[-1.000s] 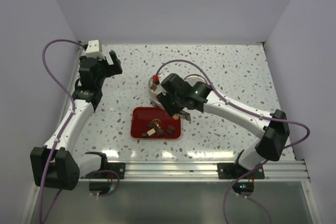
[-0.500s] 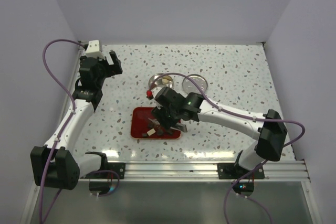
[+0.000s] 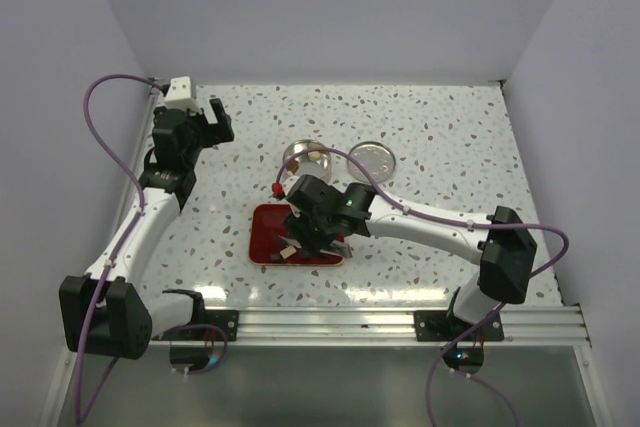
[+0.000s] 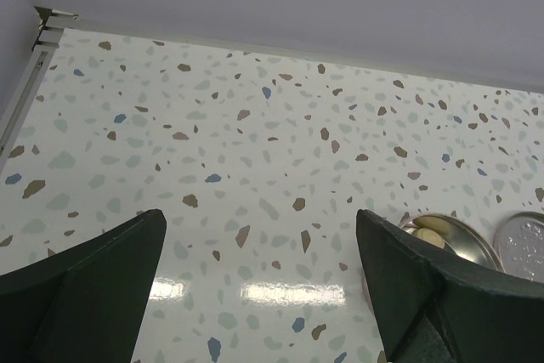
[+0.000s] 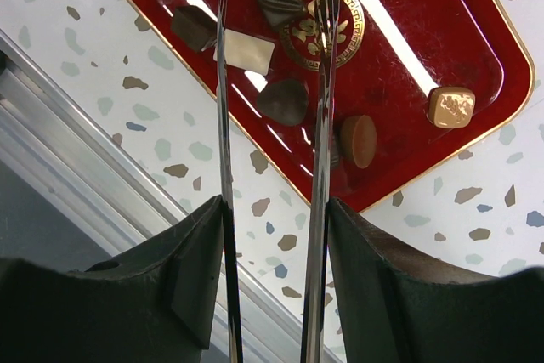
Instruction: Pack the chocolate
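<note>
Several small chocolate pieces lie on the flat red tray (image 5: 425, 31): a dark rounded one (image 5: 282, 101), a cream square (image 5: 248, 51), a dark block (image 5: 194, 27), a striped one (image 5: 280, 0), a light brown disc (image 5: 358, 140) and a caramel square (image 5: 451, 107). My right gripper (image 5: 276, 210) is shut on long metal tweezers (image 5: 323, 125), whose open tips reach past the dark rounded piece. In the top view it (image 3: 305, 232) hovers over the tray (image 3: 262, 242). The round tin (image 3: 305, 157) holds cream pieces (image 4: 429, 231). My left gripper (image 4: 259, 235) is open and empty at the back left (image 3: 215, 119).
The tin's round lid (image 3: 371, 159) lies on the table right of the tin; it also shows in the left wrist view (image 4: 523, 244). A metal rail (image 3: 330, 322) runs along the table's near edge, close below the tray. Walls close in the back and sides.
My right arm has swung from beside the tin forward and left, and now holds the tweezers over the red tray. The left arm has not moved.
</note>
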{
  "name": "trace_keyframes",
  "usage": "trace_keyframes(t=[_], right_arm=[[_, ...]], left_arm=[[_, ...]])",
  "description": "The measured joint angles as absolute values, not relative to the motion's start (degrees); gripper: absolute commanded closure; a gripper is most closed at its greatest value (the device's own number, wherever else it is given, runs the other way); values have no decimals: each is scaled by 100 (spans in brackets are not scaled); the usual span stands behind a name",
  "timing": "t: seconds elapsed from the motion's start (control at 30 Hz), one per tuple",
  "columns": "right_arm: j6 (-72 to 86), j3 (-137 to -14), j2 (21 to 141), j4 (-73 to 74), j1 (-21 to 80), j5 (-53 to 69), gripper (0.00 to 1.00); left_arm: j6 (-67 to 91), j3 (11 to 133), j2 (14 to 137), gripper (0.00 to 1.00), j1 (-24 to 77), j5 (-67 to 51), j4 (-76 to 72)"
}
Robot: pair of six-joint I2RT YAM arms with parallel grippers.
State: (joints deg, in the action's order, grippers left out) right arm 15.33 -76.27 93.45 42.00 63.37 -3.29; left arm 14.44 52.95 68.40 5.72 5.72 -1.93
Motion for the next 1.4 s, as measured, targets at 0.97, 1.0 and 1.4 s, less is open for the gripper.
trace_keyframes(t=[0.97,1.0,1.4], right_arm=[[1479,-7572,9526,4292,6477,-631,64],[1468,-7581,9524,4309,6484,-659,64],[1205,-8215,9577,4729,6488,-1079,65]], left_arm=[[1444,5295,6840,0,615,574,-193],[1441,5295,6840,0,615,574,-193],[1441,5295,6840,0,615,574,-193]])
